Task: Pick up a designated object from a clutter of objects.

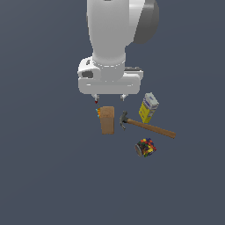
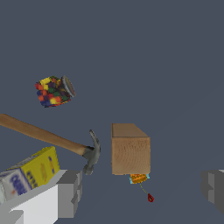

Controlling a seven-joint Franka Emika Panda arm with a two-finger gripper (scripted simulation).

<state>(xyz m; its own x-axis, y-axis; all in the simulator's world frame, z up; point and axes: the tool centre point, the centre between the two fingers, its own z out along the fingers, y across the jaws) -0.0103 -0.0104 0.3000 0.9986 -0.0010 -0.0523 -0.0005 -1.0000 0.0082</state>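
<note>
Careful: your gripper (image 1: 110, 97) hangs with fingers apart above the tan box (image 1: 107, 119), centre frame; the hammer (image 1: 147, 126) lies right of centre, so you risk clipping the box.

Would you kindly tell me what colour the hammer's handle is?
Brown, like wood; the hammer has a dark grey head. The wrist view shows it best.

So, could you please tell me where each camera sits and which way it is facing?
Exterior view: off the arm, looking down at the hammer, wooden block, yellow box and jar; the white arm and open pincer show.
Wrist view: on the wrist, facing the block and hammer head; only the pincer's fingers show.
Shared: all four items.
</note>
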